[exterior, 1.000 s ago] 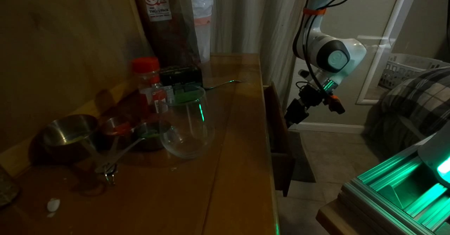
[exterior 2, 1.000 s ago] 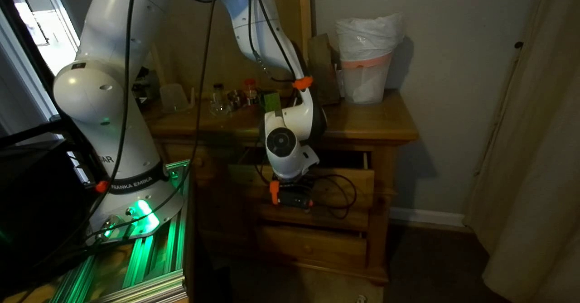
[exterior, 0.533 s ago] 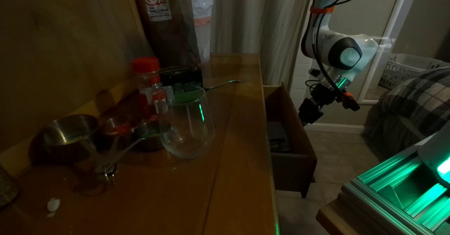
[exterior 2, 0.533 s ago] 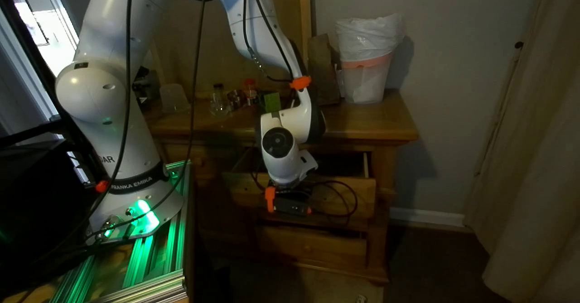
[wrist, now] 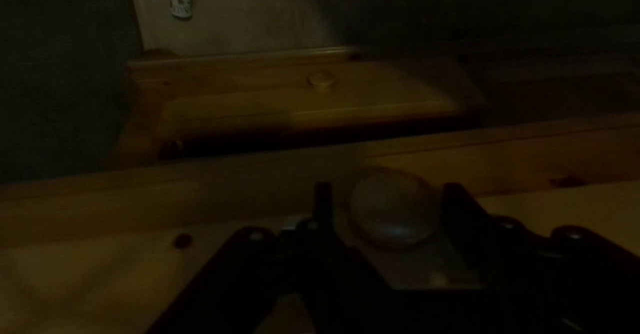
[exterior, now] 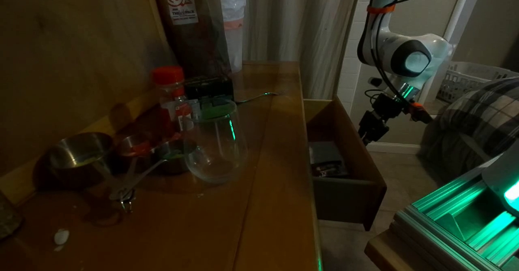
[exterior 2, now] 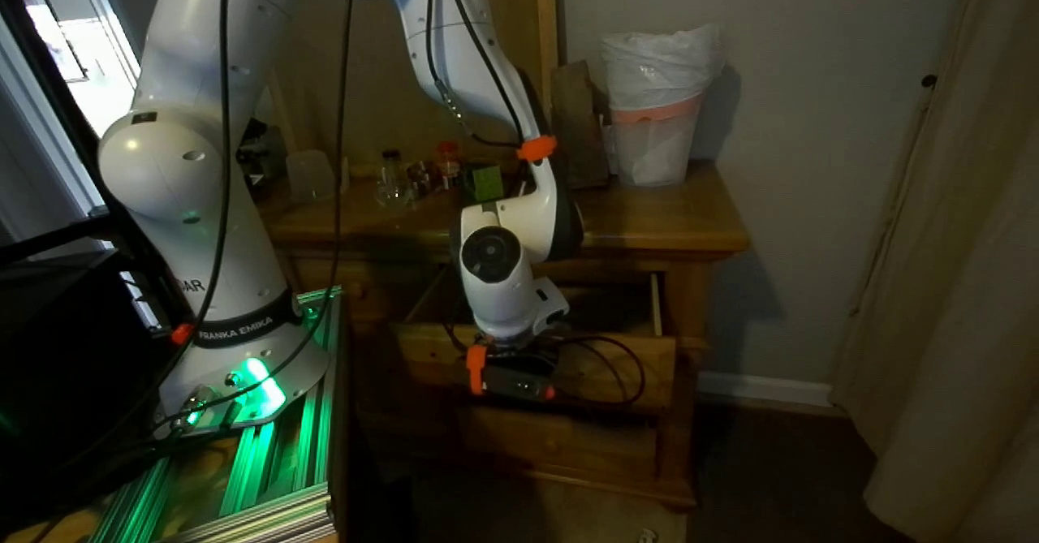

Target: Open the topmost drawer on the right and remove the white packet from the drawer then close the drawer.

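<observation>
The top right drawer [exterior: 342,202] stands pulled out from the wooden dresser. Its front [exterior 2: 613,352] also shows in an exterior view, partly behind my arm. A pale, flat packet [exterior: 323,151] lies inside, with a dark patterned item [exterior: 329,169] beside it; the light is dim. My gripper [exterior: 365,137] is at the outer side of the drawer front. In the wrist view my gripper [wrist: 387,189] has its fingers partly closed around the round drawer knob [wrist: 395,211]. The right finger meets the knob's edge; a small gap shows at the left. The wrist view does not show the drawer's inside.
The dresser top [exterior: 279,206] holds a clear glass [exterior: 215,153], metal measuring cups [exterior: 79,153], a red-lidded jar [exterior: 167,76], a fork [exterior: 259,97] and a paper bag [exterior: 192,32]. A lower drawer [wrist: 320,94] is slightly open. A bin [exterior 2: 657,121] stands on the dresser.
The drawer has come farther out of the dresser, together with my gripper, which moved outward. The packet and the patterned item inside have come into view in an exterior view.
</observation>
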Tool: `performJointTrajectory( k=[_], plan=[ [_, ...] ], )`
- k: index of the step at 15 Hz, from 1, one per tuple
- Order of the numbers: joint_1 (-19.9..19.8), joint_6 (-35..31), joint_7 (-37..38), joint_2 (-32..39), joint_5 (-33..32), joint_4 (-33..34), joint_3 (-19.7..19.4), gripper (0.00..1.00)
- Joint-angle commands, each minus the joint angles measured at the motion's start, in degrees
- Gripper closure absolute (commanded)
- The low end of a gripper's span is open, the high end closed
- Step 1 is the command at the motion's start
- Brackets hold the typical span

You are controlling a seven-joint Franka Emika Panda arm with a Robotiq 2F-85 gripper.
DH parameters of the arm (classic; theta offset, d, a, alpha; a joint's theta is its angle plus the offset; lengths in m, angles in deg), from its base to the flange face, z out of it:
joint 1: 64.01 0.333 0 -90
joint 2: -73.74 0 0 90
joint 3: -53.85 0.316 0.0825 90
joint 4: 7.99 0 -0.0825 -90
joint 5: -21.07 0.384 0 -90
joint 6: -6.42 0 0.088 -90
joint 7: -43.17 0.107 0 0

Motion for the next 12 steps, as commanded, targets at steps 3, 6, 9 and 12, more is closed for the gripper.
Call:
performJointTrajectory(
  k=[3,6,9,12],
  plan=[
    [-1.5,-10.3,0.3,-10.1,-4.5,-3.8,-3.5,0.01],
    [1.0,-14.6,3.0,-16.4,-6.8,-7.4,-4.2,0.00],
    [4.4,-17.9,8.5,-23.3,-9.9,-12.6,-2.8,0.00],
    [8.9,-20.6,15.5,-26.1,-13.6,-15.0,-0.3,0.00]
  ],
)
